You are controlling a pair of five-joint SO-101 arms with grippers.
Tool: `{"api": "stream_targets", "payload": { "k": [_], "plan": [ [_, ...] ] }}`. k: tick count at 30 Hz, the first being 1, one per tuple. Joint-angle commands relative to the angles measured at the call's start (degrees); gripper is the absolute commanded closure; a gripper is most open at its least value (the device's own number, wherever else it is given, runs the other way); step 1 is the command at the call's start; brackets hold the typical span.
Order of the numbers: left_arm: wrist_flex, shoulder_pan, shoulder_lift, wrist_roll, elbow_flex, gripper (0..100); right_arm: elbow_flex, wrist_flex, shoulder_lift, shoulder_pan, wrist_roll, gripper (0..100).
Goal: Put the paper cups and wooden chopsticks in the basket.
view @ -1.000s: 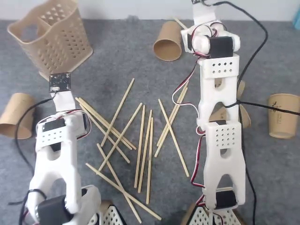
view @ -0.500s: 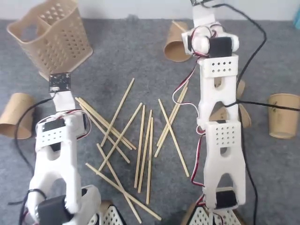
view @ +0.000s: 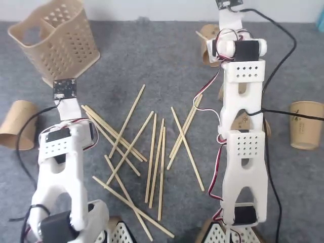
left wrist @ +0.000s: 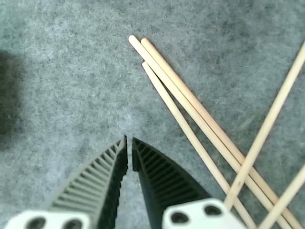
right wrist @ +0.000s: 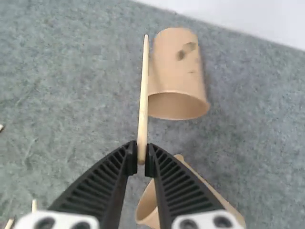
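From above I count three brown paper cups that I can see well. The left cup [view: 17,130] lies beside my left arm [view: 61,157]. The right cup [view: 306,124] is near the other edge. The far cup [view: 206,49] is at the back, half hidden behind my right arm [view: 243,76]. Bits of two more cups peek out from under that arm, which blocks the rest of them.

The pale wooden chopsticks [view: 152,152] lie crossed in a heap between the two arms on the grey fuzzy table [view: 152,66]. There are about a dozen, but they cross too much for a sure count. One tan plastic basket with holes [view: 71,50] stands in the far left corner, well apart from the heap.

My right wrist camera shows more. The right pincer [right wrist: 140,156] is pinching one chopstick [right wrist: 143,95] by its end. The stick points up beside the far cup [right wrist: 178,76], which lies on its side. A second cup [right wrist: 209,195] lies just under the pincer.

My left wrist camera shows the left pincer [left wrist: 128,140] pressed together with nothing in it. Three stick ends [left wrist: 157,62] lie side by side near it.
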Motion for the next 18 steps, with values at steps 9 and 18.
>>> {"api": "stream_targets", "payload": {
  "k": [9,18],
  "plan": [
    [-1.3,-0.4,-0.3,-1.1,-2.1,99,-2.7,3.6,-7.3,3.9,1.1,99.1],
    [-1.3,-0.6,-0.3,-1.1,-2.1,99,-2.4,-2.3,-11.7,5.5,1.1,99.1]
  ]
}}
